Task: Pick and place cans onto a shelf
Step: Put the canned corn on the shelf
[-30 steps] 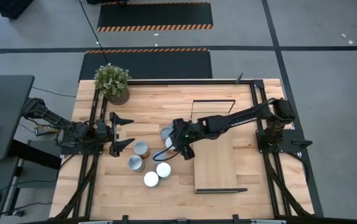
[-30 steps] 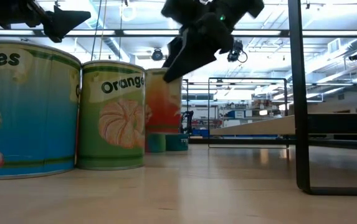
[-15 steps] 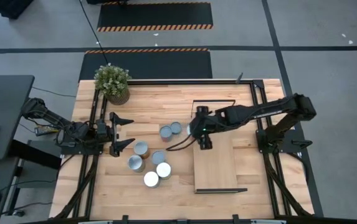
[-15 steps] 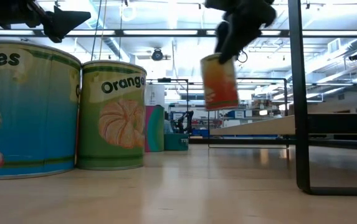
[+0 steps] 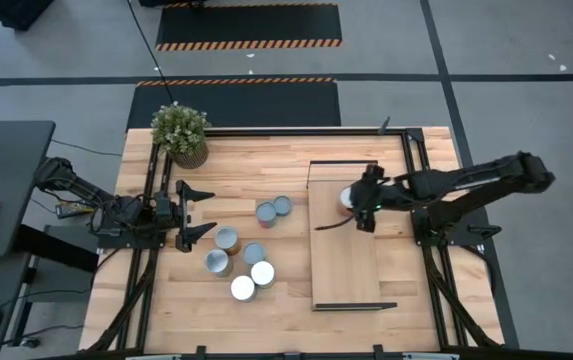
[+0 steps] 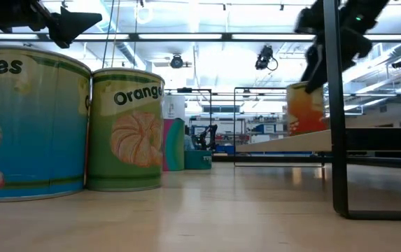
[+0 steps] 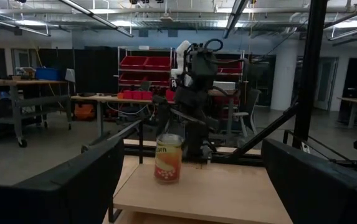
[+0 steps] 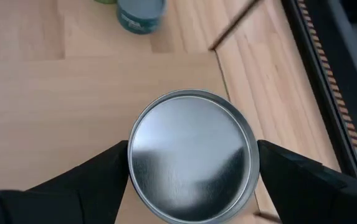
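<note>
- Light-wood tabletop [image 5: 266, 300]: the long light-wood shelf board with thin black metal frame [image 5: 346, 270] sits at its 3 o'clock side.
- Right arm reaches from 3 o'clock; right gripper [image 5: 351, 198] is over the shelf's 12 o'clock end, fingers straddling an orange-sided tin with a shiny silver top [image 8: 192, 154].
- Right wrist view: a dark finger on each side of the tin's lid. Contact is not clear; can't tell if the jaws clamp it or are slack.
- Left wrist view and low view: the same tin [image 7: 168, 158] stands upright on or just over the board; its label reads "corn".
- Step judged: placing. Next move calls for confirming the tin is seated, opening, lifting clear, then going for the next tin.
- Left gripper [image 5: 198, 211] waits at the table's 9 o'clock edge, jaws spread wide, empty.
- Seven silver-topped tins [image 5: 242, 250] remain clustered on the tabletop between the left gripper and the shelf.
- Readable text, low view: green tin [image 6: 126, 130] says "Orange"; blue tin [image 6: 31, 122] shows "ries".
- Small potted plant [image 5: 181, 133] at the table's 11 o'clock corner, clear of the work.
</note>
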You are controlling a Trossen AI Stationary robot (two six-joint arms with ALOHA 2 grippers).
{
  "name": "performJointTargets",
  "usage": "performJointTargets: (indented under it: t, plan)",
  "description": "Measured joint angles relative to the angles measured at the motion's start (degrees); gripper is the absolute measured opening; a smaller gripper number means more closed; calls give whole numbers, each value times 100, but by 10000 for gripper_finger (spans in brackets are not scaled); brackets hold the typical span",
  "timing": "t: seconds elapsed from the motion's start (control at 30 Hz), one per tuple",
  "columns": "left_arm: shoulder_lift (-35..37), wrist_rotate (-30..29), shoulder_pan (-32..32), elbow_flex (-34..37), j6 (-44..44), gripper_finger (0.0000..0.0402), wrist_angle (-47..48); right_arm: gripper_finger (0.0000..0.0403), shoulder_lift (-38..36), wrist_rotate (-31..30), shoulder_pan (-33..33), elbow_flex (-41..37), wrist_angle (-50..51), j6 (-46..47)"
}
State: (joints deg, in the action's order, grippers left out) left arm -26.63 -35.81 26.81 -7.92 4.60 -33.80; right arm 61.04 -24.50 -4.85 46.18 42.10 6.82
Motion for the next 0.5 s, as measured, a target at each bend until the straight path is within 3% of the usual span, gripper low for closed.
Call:
performJointTargets:
  t: [0.23,0.5]
  plan:
    - [0,2,0,0,0,385,-2,341,-832,7,359,-534,3,-230]
    - [0,2,0,0,0,385,-2,349,-925,305,763,-866,-343,-473]
